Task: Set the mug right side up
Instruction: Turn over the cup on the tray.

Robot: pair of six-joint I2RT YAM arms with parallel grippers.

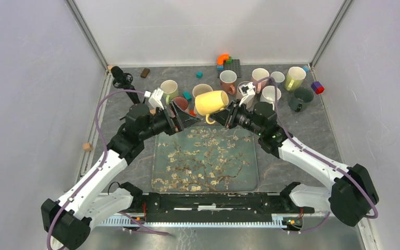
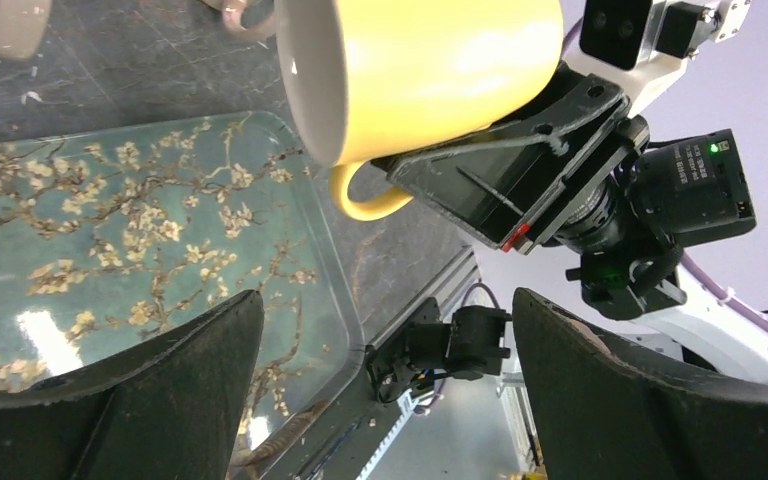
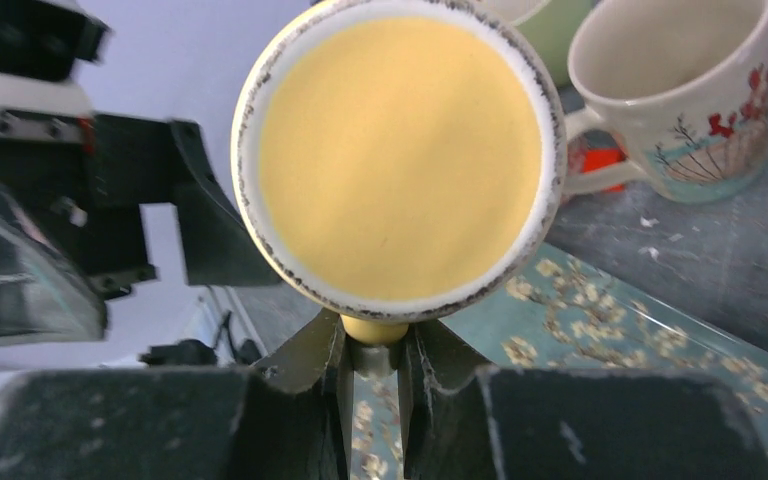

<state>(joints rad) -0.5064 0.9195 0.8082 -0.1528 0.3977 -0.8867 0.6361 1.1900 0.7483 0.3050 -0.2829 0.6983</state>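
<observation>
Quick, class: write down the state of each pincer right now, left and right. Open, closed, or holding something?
Left pincer: open, holding nothing.
Right pincer: closed on the yellow mug, held clear of the table.

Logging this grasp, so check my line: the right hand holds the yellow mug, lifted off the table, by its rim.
One point is wrong: the right hand holds the yellow mug by its handle, not its rim. The right wrist view shows the fingers closed on the handle. The rest stands: the mug is lifted off the table.
</observation>
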